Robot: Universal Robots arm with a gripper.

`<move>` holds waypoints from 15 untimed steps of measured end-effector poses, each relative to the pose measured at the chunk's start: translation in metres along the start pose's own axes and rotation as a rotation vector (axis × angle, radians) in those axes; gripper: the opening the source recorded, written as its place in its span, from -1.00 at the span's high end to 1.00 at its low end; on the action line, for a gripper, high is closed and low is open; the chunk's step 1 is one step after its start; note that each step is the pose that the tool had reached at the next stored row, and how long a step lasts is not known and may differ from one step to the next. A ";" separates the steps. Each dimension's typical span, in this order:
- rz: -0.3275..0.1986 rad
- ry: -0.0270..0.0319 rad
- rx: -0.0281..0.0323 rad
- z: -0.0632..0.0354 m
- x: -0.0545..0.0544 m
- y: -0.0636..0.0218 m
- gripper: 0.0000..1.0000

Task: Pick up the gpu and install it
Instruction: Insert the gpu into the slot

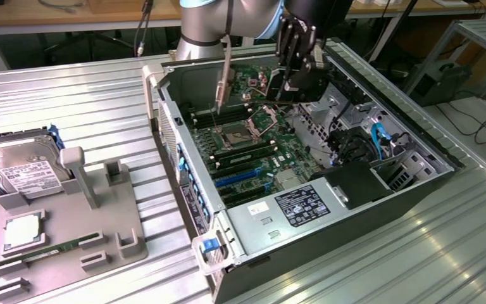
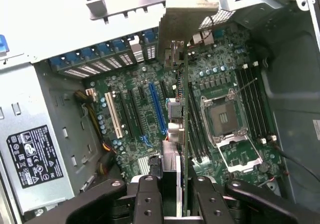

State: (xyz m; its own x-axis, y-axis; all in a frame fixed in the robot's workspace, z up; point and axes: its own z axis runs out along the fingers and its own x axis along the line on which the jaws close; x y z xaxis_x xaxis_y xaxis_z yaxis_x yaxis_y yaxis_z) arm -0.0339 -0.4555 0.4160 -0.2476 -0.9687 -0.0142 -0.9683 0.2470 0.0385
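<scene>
1. While the arm is reaching down into the open computer case point(image 1: 412, 183), its gripper point(image 1: 292, 95) is pinching the gpu point(image 1: 223, 82) between both fingers, and the card is standing on edge in the air.
2. In the exterior view the card's pale bracket strip is hanging at the end away from the gripper, above the motherboard point(image 1: 252, 149).
3. In the wrist view the gripper point(image 2: 179, 196) is clamping the gpu point(image 2: 184, 114), which is showing edge-on. The thin board is running away from the fingers point(image 2: 149, 194) over the motherboard point(image 2: 140, 119), between the blue slot point(image 2: 157, 109) and the CPU socket point(image 2: 222, 119).
4. Whether the card's lower edge is touching a slot, I cannot tell.
5. On the exterior view's left a grey holder point(image 1: 99, 253) is sitting on the ribbed metal table point(image 1: 83, 95), well apart from the gripper. It is carrying a hard drive point(image 1: 23, 171) with its label facing up and a RAM stick point(image 1: 49, 248) lying flat.
</scene>
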 end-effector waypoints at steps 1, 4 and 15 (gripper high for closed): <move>-0.013 0.0005 -0.0002 0.0000 0.000 0.0000 0.44; -0.056 0.0022 -0.0008 0.0000 0.000 0.0000 0.44; -0.239 0.0092 -0.0034 0.0007 0.000 0.0000 0.44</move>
State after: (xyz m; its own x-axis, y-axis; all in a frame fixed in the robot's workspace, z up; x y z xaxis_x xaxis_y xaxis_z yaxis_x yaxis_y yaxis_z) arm -0.0339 -0.4554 0.4154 -0.0109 -0.9998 -0.0143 -0.9992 0.0104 0.0385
